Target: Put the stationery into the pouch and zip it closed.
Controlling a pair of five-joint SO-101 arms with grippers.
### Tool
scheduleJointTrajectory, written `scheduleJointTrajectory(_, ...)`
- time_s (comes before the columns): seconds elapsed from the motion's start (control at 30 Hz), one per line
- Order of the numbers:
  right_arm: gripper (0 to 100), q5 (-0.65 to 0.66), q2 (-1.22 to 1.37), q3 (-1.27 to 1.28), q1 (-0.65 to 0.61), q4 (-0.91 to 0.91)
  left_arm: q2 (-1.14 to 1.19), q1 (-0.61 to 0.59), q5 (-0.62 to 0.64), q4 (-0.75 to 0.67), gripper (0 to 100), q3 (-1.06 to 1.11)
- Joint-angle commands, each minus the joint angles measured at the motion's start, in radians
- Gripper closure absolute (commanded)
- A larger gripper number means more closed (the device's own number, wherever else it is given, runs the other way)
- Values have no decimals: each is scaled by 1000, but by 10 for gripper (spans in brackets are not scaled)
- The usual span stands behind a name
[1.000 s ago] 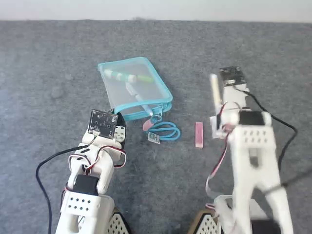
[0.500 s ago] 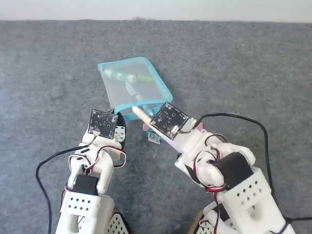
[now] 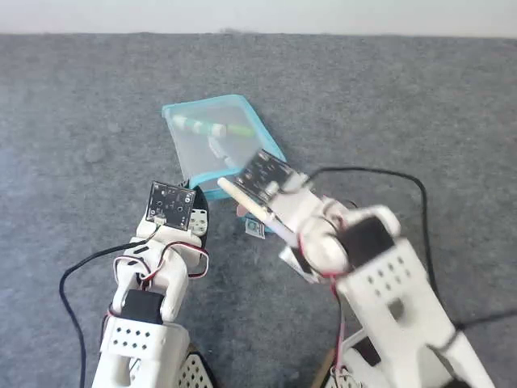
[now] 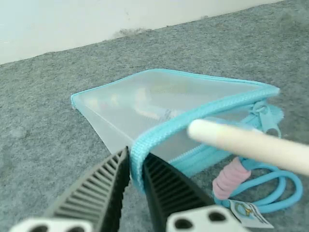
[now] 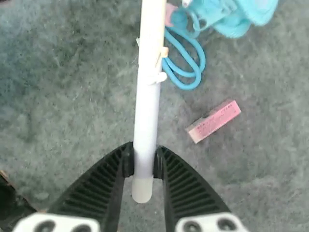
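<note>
Within the last second the right pincer [image 5: 143,162], clamped on a white pen [image 5: 149,72], has swung in from the right side of the table [image 3: 81,97]. The pen's tip now sits at the open mouth of the pouch [image 3: 222,137], near the table's middle. The left pincer [image 4: 136,159] pinches the pouch's zip edge. Insertion looks close, but the pink eraser [image 5: 213,121] lies outside on the table.
</note>
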Motion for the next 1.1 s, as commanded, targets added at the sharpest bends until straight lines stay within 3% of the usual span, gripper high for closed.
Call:
scheduleJointTrajectory(0.0,991,-44,133,-195,-5,56,-21,3,-14,-32,989,-16)
scheduleJointTrajectory(0.2,991,-60,381,-440,-5,151,-21,8,-14,-32,989,-16)
scheduleJointTrajectory(0.57,991,-101,763,-836,-12,139,-21,9,-14,-32,989,-18)
scheduleJointTrajectory(0.8,987,-175,866,-1042,-30,136,-21,9,-14,-32,989,-18)
scheduleJointTrajectory(1.07,809,-178,857,-1057,-84,185,-21,9,-14,-32,989,-18)
